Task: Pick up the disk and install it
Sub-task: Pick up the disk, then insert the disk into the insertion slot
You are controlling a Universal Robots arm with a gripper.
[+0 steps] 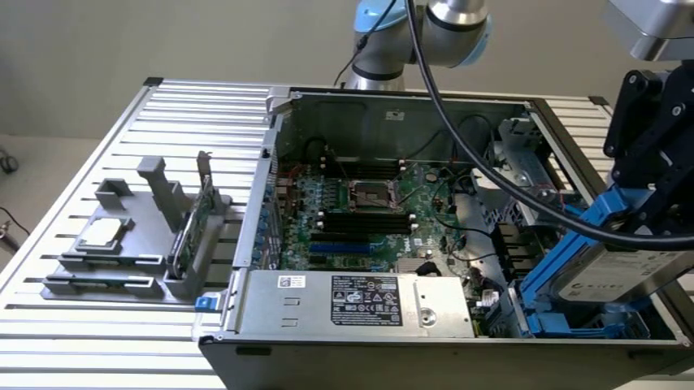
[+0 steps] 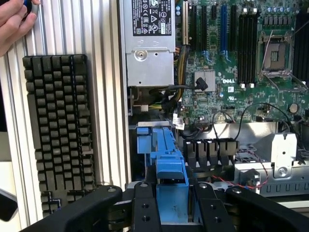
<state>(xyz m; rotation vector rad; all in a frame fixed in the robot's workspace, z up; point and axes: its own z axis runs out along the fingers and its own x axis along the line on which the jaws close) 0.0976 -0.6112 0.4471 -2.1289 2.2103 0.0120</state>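
Note:
The disk, a silver-grey drive with a white label in a bright blue carrier, hangs tilted over the open computer case at the exterior view's right. It is just above the blue drive bay in the case's near corner. My black gripper is shut on the carrier's upper end. In the wrist view the two black fingers clamp the disk's blue carrier from both sides, with the bay's blue frame just beyond it.
Inside the case lie the green motherboard and a grey power supply. A grey fixture at the exterior view's left holds a small silver chip and a green card. A black keyboard and a person's hand lie beside the case.

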